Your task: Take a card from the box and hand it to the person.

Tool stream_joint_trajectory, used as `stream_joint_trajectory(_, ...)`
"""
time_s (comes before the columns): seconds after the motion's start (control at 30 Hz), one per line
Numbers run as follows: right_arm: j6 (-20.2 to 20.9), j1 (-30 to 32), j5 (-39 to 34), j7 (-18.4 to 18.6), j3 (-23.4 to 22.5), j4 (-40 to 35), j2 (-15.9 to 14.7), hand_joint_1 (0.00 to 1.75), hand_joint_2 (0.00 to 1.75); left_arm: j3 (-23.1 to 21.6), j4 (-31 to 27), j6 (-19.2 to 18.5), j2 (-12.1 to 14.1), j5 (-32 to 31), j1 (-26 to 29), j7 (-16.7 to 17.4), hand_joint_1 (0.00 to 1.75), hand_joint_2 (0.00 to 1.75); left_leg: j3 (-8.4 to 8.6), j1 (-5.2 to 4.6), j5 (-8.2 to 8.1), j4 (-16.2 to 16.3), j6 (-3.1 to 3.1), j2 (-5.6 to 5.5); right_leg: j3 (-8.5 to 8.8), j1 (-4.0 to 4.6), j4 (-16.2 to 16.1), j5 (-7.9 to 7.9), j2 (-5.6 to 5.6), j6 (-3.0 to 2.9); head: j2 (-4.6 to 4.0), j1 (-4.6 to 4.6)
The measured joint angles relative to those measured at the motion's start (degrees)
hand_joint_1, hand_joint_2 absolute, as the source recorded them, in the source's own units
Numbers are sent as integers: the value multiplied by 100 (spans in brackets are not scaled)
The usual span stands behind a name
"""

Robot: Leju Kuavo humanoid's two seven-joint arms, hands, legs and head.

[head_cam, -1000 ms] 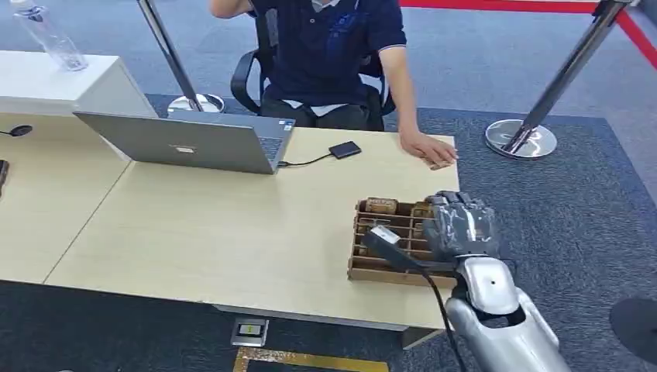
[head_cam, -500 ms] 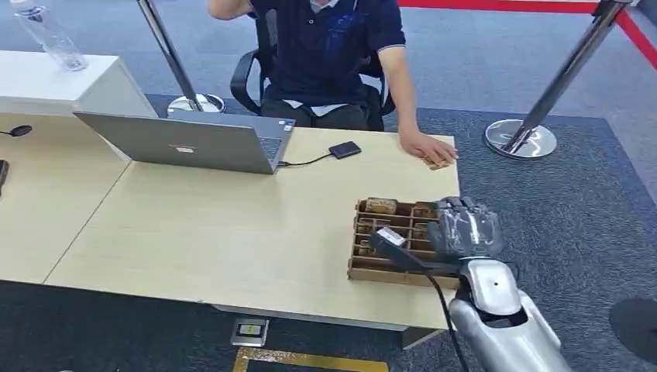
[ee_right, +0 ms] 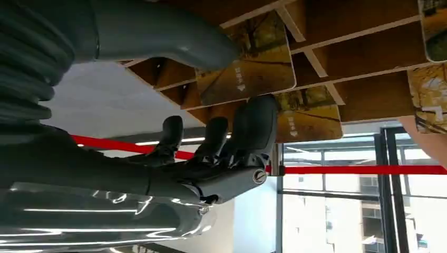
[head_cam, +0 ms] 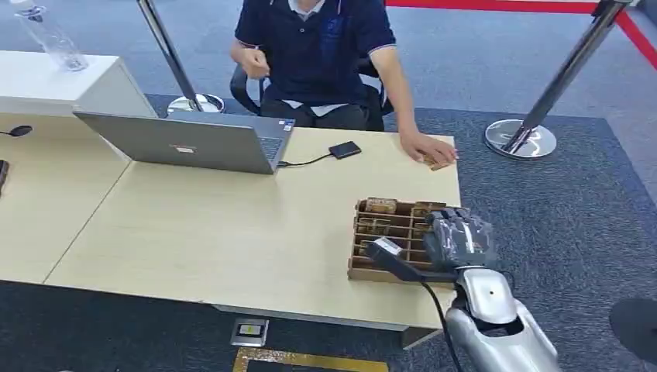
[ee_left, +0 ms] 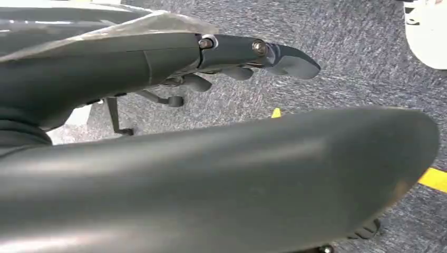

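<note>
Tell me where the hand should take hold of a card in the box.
By its raised top edge, from above: the cards stand on edge in the box's slots, so only that edge is free. The right hand is over it.

A light wooden table [head_cam: 232, 225] carries everything here, with a second pale desk [head_cam: 39, 194] butted against its nine o'clock side. On the table, toward eleven o'clock, sits an open grey laptop [head_cam: 186, 141], its lid turned toward the camera. A cable runs from it toward one o'clock to a small black device [head_cam: 345, 149] lying flat. At about two o'clock, on the far corner, the person's hand [head_cam: 431, 148] rests on the tabletop. Near four o'clock stands a brown compartmented box [head_cam: 391, 236] with cards in its slots, close to the table's edge.
</note>
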Motion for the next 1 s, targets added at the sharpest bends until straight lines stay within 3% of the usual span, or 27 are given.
stream_joint_trajectory(0.23,22,138,24,0,-15,-15,35,101,175,0,0,0,0,-37,-1,0,0,0,0,0,0,0,0,0,0,0,0,0,0,0,0,0)
stream_joint_trajectory(0.33,22,222,48,22,-44,-81,52,122,175,0,0,0,2,-55,2,0,0,0,0,0,0,0,0,0,0,0,0,0,0,0,0,0)
stream_joint_trajectory(0.47,24,295,109,50,-94,-184,70,133,175,0,0,0,4,-87,1,0,0,0,1,0,0,0,0,0,0,0,-1,0,0,0,0,-2)
stream_joint_trajectory(0.8,22,491,192,98,-212,-466,52,129,175,0,0,-15,17,-103,1,0,0,0,1,0,0,0,0,0,1,0,0,0,0,0,0,0)
stream_joint_trajectory(0.83,22,494,201,98,-227,-492,46,138,175,0,0,-15,17,-103,1,0,0,0,1,0,0,0,0,0,1,0,0,1,0,0,0,0)
stream_joint_trajectory(0.87,22,497,203,98,-234,-509,39,161,175,0,0,-15,17,-103,0,0,0,0,1,0,0,0,0,0,1,0,0,1,0,0,0,0)
stream_joint_trajectory(0.9,22,502,205,98,-238,-537,35,161,175,0,0,-15,17,-103,0,0,0,0,1,0,0,0,0,0,1,0,0,1,0,0,0,0)
stream_joint_trajectory(0.93,22,505,208,98,-240,-560,33,175,175,0,0,-15,17,-103,0,0,0,0,1,0,0,1,0,0,0,0,0,1,0,0,0,0)
stream_joint_trajectory(1.0,17,518,227,88,-245,-627,24,175,175,0,0,-18,17,-101,0,0,0,0,1,0,0,0,0,0,0,0,0,1,0,0,0,0)
